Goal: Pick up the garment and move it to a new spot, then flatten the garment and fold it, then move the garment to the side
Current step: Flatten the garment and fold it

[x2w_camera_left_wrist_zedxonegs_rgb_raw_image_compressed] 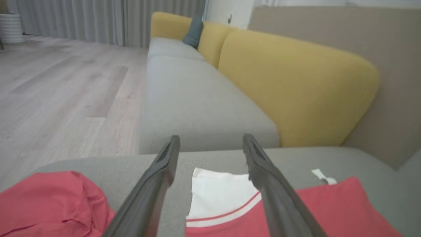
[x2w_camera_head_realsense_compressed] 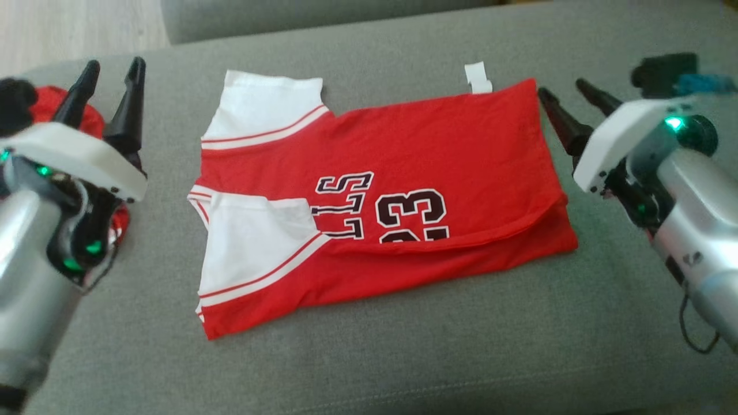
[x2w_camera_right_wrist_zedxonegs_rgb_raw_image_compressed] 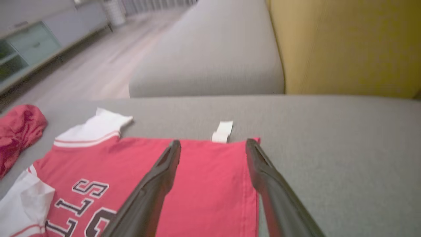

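One jersey [x2w_camera_head_realsense_compressed: 403, 190], red with white sleeves, folded flat on grey cushion [x2w_camera_head_realsense_compressed: 403, 357]. White tag [x2w_camera_head_realsense_compressed: 477, 78] pokes from jersey's far edge. Right pincer [x2w_camera_head_realsense_compressed: 560, 87] wide, empty, just beside jersey's far right corner. Left pincer [x2w_camera_head_realsense_compressed: 114, 63] wide, empty, well left of jersey. Crumpled red cloth [x2w_camera_left_wrist_zedxonegs_rgb_raw_image_compressed: 49, 197] further left of jersey.

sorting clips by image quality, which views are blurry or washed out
Head view: even soft light, no glare, jersey print crisp. Left wrist view: mildly soft, wide-angle stretch, crumpled red cloth smudgy. Right wrist view: cabinet and floor smeared, colours a bit washed.
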You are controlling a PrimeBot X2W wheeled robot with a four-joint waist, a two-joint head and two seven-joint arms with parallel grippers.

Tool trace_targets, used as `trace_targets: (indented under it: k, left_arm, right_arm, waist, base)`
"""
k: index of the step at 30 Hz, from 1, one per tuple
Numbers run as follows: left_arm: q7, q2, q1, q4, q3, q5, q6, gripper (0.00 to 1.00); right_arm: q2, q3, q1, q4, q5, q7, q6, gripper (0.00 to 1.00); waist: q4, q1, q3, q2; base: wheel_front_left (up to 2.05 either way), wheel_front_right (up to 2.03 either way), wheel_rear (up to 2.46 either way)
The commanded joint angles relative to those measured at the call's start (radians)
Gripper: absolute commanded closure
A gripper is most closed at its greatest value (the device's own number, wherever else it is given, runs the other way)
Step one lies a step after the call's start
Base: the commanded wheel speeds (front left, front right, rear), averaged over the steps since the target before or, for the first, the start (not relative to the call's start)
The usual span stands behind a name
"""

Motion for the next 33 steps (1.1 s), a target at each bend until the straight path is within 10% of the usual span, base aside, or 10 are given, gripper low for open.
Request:
trace_targets:
  k: [1,8,13,23,33]
  left_arm:
    - [-0.058,0.021,0.007,-0.051,0.076,-0.014,0.023,0.0]
    - [-0.117,-0.095,0.22,-0.27,0.259,0.036,0.149,0.0]
    - [-0.118,-0.258,0.437,-0.455,0.407,0.243,0.188,0.0]
    - [-0.118,-0.508,0.695,-0.525,0.525,0.575,0.059,0.0]
    - [-0.118,-0.54,0.781,-0.487,0.531,0.669,0.027,0.0]
  right_arm:
    - [-0.01,-0.011,0.038,-0.033,-0.022,-0.101,-0.001,0.0]
    - [0.009,-0.088,0.142,-0.062,-0.152,-0.345,-0.001,0.0]
    - [0.053,-0.335,0.295,-0.229,-0.354,-0.35,-0.001,0.0]
    - [0.249,-0.655,0.69,-0.549,-0.73,-0.35,-0.001,0.0]
    - [0.346,-0.735,0.818,-0.627,-0.822,-0.351,-0.001,0.0]
  waist:
    - [0.002,-0.0001,-0.027,0.0]
    - [0.011,-0.0001,-0.079,0.0]
    - [0.02,-0.0001,-0.106,0.0]
    - [0.03,-0.0001,-0.13,0.0]
    - [0.011,-0.0001,-0.13,0.0]
  base:
    - [0.0,0.0,0.0]
    - [0.0,0.0,0.0]
    - [0.0,0.0,0.0]
    - [0.0,0.0,0.0]
    - [0.0,0.0,0.0]
